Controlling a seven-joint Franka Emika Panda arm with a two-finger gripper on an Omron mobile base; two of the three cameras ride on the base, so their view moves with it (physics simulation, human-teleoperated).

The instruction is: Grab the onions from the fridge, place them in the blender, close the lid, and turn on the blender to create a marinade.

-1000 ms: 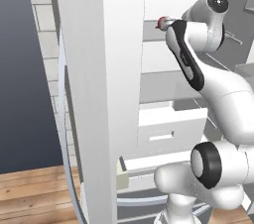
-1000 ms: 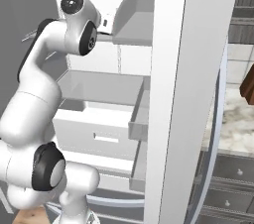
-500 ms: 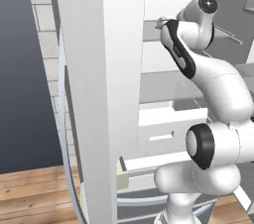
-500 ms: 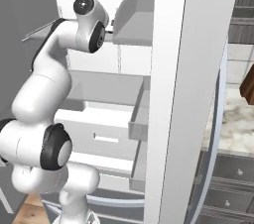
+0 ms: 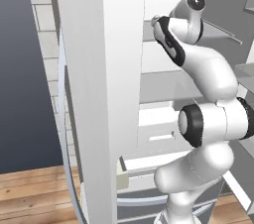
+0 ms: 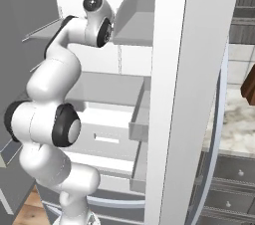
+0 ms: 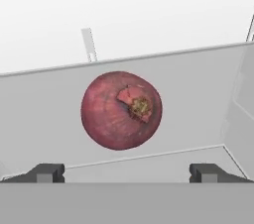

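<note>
A dark red-purple onion (image 7: 121, 110) lies on a white shelf (image 7: 198, 84) inside the fridge, its brown root end turned toward the hand camera. My gripper (image 7: 126, 172) is open wide just short of it; one fingertip (image 7: 47, 172) shows to the left and the other to the right, and neither touches the bulb. From the base cameras the white arm (image 5: 198, 64) reaches up into the fridge's upper part, its hand going behind the edge of the open door (image 5: 99, 94). The blender and the lid are out of view.
The open fridge door (image 6: 189, 94) stands close beside the arm (image 6: 55, 74). Below the reach a grey shelf (image 6: 99, 87) and pulled-out white drawers (image 6: 107, 129) jut forward. A marble counter (image 6: 234, 124) with grey cabinets lies at the right.
The arm has stretched further up and into the fridge, carrying the hand toward the upper shelf. The jaws have stayed wide apart.
</note>
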